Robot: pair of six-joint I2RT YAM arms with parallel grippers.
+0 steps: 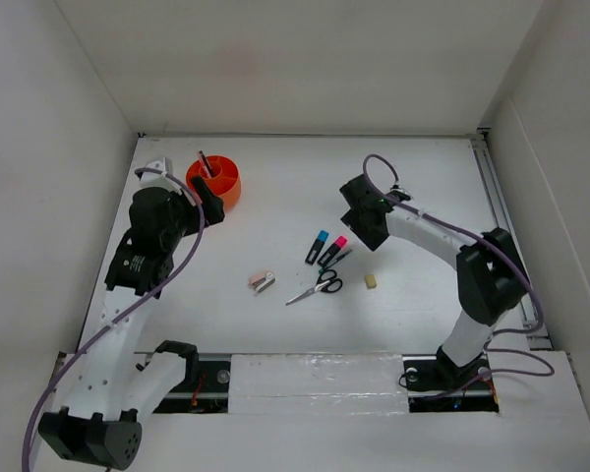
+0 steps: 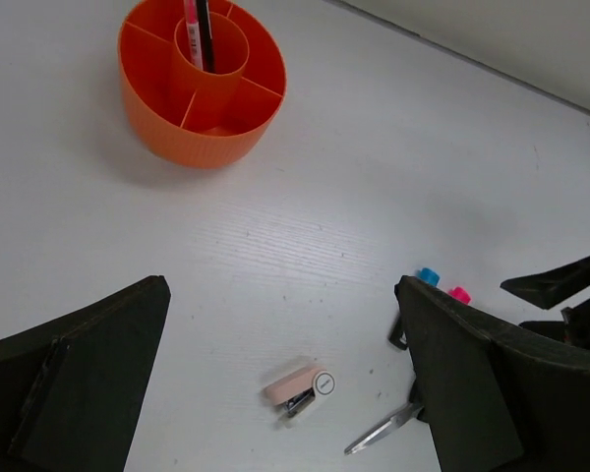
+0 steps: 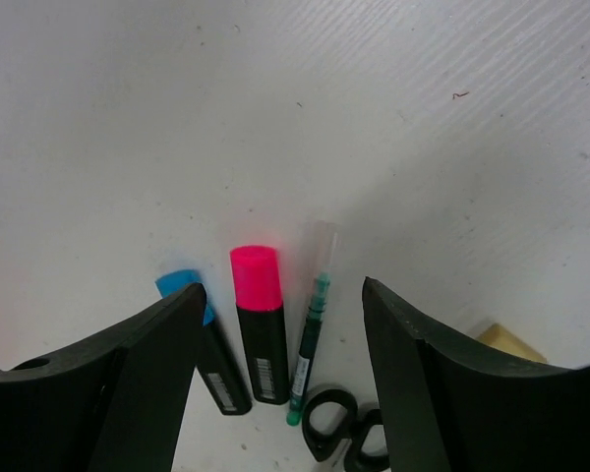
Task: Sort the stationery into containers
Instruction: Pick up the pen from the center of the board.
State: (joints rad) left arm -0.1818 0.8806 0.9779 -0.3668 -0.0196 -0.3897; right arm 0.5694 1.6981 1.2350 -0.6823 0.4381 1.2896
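Left gripper (image 2: 281,285) fingers are wide apart w/ nothing in them, near the orange tub (image 2: 202,88); the stapler (image 2: 301,389) shows btwn them. Right gripper (image 3: 283,287) is open & empty too, just above the pink highlighter (image 3: 259,324), w/ the blue highlighter (image 3: 211,354) & slim pen (image 3: 312,329) on each side. Tub's middle cup has 2 things: red pen (image 2: 191,25) & dark pen (image 2: 206,34). Not in yet, lying on the table (image 1: 423,177): stapler, scissors (image 1: 320,286), both highlighters, slim pen, tan eraser (image 1: 371,281). So I think it's just begun, 6 left to go in

No text can be read (the pink-capped highlighter (image 3: 259,305) bears only a barcode (image 3: 264,375) and blurred print).
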